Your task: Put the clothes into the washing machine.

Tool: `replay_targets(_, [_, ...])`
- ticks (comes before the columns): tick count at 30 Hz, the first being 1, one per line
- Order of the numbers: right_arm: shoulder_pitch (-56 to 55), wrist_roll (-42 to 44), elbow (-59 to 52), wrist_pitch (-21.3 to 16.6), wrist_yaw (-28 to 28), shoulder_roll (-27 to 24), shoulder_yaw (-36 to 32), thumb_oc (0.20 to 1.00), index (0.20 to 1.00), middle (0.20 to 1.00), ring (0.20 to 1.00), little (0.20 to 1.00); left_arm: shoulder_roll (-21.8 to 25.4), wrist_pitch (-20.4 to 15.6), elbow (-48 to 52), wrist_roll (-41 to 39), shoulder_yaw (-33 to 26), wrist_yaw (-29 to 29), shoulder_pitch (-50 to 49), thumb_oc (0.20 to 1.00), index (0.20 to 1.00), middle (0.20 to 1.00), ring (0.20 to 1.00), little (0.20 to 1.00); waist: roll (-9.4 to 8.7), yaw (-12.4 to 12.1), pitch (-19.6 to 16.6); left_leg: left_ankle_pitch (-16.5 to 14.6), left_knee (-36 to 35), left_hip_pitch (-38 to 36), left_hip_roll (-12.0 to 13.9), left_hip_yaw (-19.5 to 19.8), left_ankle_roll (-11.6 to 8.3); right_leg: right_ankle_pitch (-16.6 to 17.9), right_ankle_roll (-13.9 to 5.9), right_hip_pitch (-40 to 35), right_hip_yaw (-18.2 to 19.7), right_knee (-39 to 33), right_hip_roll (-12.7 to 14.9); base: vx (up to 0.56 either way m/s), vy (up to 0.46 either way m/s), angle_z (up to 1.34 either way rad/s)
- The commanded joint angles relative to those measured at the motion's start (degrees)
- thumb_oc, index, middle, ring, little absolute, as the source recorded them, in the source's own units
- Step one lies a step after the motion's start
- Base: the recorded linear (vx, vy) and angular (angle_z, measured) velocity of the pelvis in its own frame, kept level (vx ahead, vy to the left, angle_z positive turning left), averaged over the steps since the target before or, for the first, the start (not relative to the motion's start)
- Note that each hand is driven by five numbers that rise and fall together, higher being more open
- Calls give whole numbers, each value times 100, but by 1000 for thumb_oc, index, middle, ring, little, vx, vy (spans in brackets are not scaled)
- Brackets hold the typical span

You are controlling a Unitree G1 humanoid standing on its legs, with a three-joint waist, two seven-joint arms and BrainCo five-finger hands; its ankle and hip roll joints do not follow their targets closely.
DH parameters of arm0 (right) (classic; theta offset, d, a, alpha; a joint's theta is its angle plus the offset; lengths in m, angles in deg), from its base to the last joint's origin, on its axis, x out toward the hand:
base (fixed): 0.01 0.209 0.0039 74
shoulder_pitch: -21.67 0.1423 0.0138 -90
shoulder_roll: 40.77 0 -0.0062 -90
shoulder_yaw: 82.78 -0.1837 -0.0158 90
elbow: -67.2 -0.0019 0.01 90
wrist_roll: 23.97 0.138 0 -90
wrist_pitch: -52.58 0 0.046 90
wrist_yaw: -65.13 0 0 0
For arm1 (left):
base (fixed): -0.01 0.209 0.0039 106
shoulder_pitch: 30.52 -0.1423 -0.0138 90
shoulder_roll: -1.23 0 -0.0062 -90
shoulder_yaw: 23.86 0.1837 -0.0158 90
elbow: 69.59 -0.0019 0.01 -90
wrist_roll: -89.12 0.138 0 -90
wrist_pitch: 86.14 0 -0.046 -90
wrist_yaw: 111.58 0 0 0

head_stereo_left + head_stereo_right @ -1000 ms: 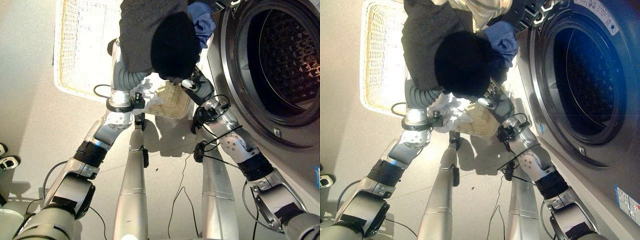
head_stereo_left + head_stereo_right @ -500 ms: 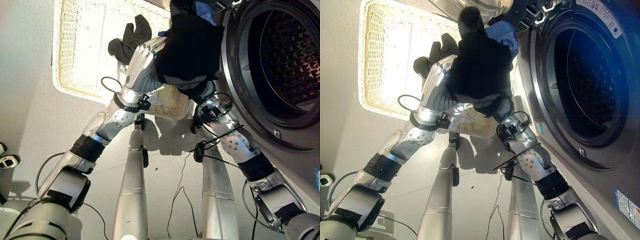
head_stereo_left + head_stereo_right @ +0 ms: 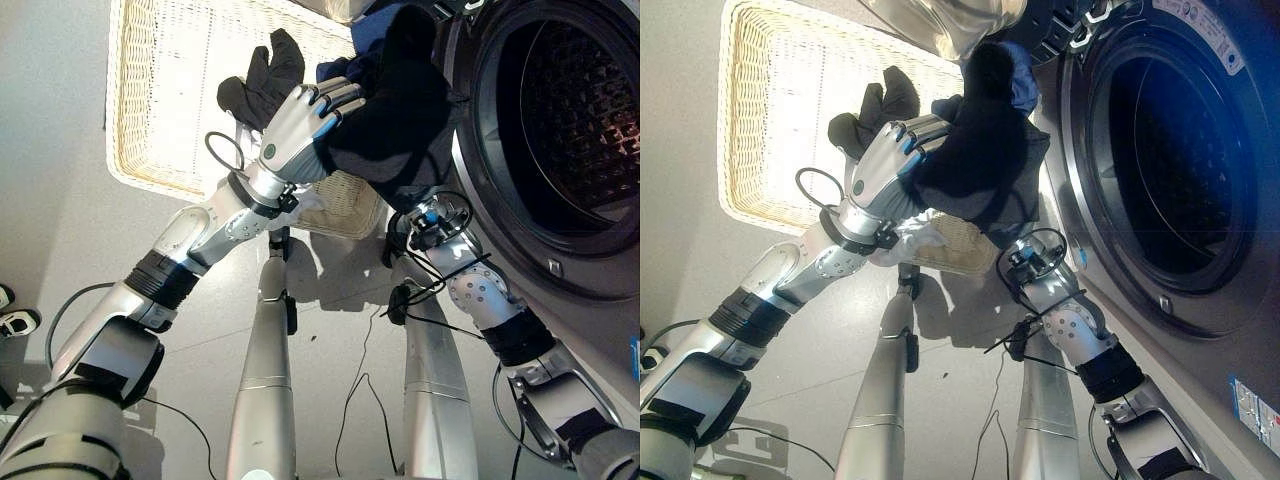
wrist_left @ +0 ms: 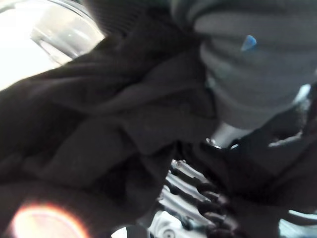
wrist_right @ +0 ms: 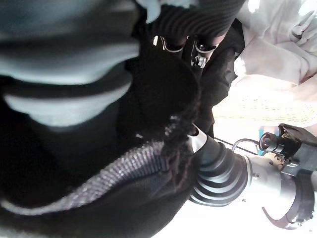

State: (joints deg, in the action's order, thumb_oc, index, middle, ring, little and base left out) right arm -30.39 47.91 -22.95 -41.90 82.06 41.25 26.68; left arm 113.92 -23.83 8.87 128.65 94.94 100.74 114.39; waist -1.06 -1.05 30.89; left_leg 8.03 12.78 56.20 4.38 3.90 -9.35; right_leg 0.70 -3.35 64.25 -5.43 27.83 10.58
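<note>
Left to right: on the left lies the pale woven wicker laundry basket (image 3: 160, 100), and a dark crumpled garment (image 3: 262, 78) sits inside it near its right rim, in the spot it held half a second ago. A second ago that piece was hidden behind the bundle. Next, the left hand (image 3: 295, 125) has swung up and over; its silver back now faces the camera, with fingers (image 3: 335, 97) partly curled round the left flank of the black knit clothes bundle (image 3: 395, 120). It grips the cloth. The bundle itself has travelled right since the earlier frames: a second ago it hung wide over the basket, now it sits bunched between the basket's right rim and the door ring of the grey front-loading washing machine (image 3: 560, 250), touching or just beside that ring. Its long axis runs from near-left up to far-right, its far end pointing toward the far side. A bit of blue cloth (image 3: 1015, 75) peeks out at the far edge. The right hand (image 5: 195, 34) is buried under the black bundle; whether its fingers clamp the cloth I cannot tell. The dark drum interior stands open on the right.
</note>
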Motion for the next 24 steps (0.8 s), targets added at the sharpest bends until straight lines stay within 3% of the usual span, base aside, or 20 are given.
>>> replay_targets(1, [83, 421, -1078, -390, 464, 107, 8, 200, 200, 200, 200, 200, 28, -4, 299, 208, 110, 35, 63, 200, 200, 200, 200, 200, 162, 79, -110, -225, 495, 223, -408, -39, 397, 710, -591, -278, -358, -667, -42, 0, 0, 0])
replay_targets(6, [53, 475, -1111, -554, 384, 182, -9, 200, 200, 200, 200, 200, 39, 86, 299, 192, 129, 65, 57, 200, 200, 200, 200, 200, 176, 83, -110, -214, 472, 224, -401, -56, 395, 712, -589, -280, -360, -687, -48, 0, 0, 0])
replay_targets(24, [14, 501, -1202, -617, 395, 307, -122, 200, 200, 200, 200, 200, -12, 299, 305, 383, 20, 88, -65, 200, 200, 200, 200, 200, 190, 88, -110, -166, 397, 253, -390, -102, 383, 742, -592, -256, -378, -750, -65, 0, 0, 0])
